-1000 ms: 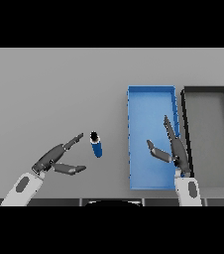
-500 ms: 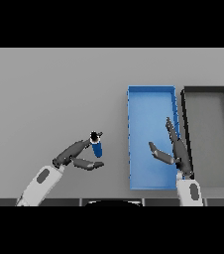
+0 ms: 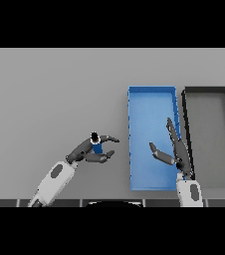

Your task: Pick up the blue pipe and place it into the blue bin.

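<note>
Fingers and thumb of the left hand are curling around the blue pipe, left of centre on the grey table. The right hand, fingers straight and released, is hovering over the blue bin, beside the black bin.

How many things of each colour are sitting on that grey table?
Blue: 2, the short blue pipe in the left hand and the blue rectangular bin.
Black: 1, the black rectangular bin.
Total: 3.
</note>
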### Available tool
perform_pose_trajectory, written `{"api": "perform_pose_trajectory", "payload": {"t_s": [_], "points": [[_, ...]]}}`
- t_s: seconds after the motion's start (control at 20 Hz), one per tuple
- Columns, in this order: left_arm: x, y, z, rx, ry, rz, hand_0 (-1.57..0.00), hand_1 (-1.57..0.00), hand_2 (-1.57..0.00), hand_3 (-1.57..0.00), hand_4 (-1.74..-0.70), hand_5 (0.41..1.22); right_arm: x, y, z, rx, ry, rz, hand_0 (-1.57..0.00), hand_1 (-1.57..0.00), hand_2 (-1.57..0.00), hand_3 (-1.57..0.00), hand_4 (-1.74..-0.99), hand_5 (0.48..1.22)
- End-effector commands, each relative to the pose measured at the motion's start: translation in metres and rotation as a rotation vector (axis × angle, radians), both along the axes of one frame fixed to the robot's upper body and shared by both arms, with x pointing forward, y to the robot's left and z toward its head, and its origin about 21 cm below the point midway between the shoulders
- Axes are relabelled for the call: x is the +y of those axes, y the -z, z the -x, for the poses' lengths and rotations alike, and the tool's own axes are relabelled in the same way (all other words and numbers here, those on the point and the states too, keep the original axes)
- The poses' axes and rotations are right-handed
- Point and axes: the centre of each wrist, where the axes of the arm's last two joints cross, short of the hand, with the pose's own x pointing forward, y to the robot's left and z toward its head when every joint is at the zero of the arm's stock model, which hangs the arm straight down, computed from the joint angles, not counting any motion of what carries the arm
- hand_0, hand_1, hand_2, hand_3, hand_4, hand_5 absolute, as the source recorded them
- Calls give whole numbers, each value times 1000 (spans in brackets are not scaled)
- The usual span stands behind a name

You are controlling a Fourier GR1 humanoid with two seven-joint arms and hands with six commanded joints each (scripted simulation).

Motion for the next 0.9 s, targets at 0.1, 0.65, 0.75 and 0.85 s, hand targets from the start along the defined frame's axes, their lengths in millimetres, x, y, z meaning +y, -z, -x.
{"api": "perform_pose_trajectory", "payload": {"t_s": [0.1, 0.65, 0.75, 0.85], "points": [[-2, 3, 4, 11, -42, 18, -849, -945, -1013, -1003, -1481, 969, -5, -2, -1, -4, -6, 7, 1, 1, 1, 1, -1261, 609], [-24, -24, 12, -182, -2, 127, -1509, -1517, -1523, -1426, -1710, 1199, -1, -1, 0, -1, -5, 14, 1, 1, 1, 1, -1249, 629], [-29, -38, 13, -216, 38, 151, -1531, -1537, -1540, -1439, -1717, 1207, -5, -4, -2, -6, -3, 30, 1, 1, 1, 1, -1228, 629], [-34, -52, 12, -229, 51, 164, -1546, -1549, -1551, -1444, -1721, 1212, -4, -1, -1, -9, -12, 34, 1, 1, 1, 1, -1219, 634]]}}
